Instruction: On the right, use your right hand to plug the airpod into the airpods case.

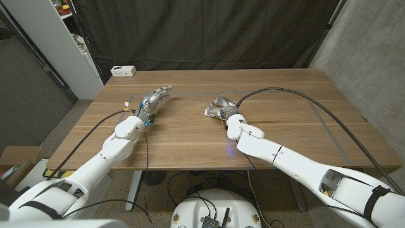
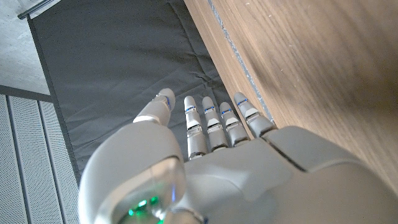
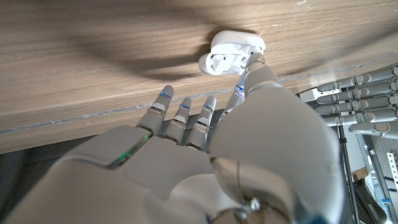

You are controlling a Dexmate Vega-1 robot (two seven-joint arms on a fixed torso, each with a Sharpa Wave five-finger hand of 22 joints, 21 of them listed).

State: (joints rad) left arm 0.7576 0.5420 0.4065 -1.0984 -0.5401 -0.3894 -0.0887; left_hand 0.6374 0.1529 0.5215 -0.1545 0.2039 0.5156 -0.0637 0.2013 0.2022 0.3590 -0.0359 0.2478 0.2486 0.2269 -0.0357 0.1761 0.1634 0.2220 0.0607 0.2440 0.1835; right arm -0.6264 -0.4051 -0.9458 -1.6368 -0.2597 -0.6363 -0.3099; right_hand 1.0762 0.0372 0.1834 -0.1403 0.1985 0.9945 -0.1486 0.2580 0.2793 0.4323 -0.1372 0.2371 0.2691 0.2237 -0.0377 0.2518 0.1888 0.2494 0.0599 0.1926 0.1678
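Right hand at the airpods case, ready to push the airpod in

Wooden table [image 1: 190, 136] first, then the right hand [image 1: 219, 107] near its middle, fingers reaching out, one fingertip [image 3: 254, 61] touching the open white airpods case [image 3: 231, 51]. Airpod in view, sitting in the case. Best to press down slowly and straight. Left hand [image 1: 154, 99] well apart from the case, fingers straight, holding nothing.

Your AirPods case [image 3: 231, 51], open on the wood

White, glossy, lid swung back; you see it lying on the table just beyond the fingertips.
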